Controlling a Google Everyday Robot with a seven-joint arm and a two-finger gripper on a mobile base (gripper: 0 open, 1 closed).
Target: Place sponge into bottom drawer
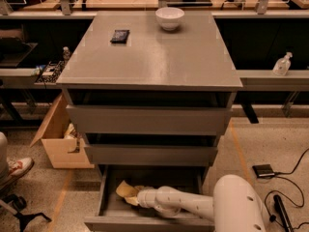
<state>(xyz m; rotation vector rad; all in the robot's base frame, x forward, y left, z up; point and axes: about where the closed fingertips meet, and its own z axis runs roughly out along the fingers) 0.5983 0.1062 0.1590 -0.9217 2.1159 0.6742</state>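
Observation:
The bottom drawer [103,197] is pulled open below two wider grey drawers. The pale yellow sponge [123,189] lies tilted in the drawer's left half, inside the tray. My gripper [136,197] reaches into the drawer from the right on the white arm [183,204]. Its tip is right against the sponge's right side. The arm hides the contact between gripper and sponge.
A white bowl [169,18] and a small dark object [119,36] sit on the cabinet top [149,57]. An open cardboard box [58,144] stands on the floor to the left. A person's shoe [17,167] is at the far left. Cables and a small black device [264,170] lie on the right.

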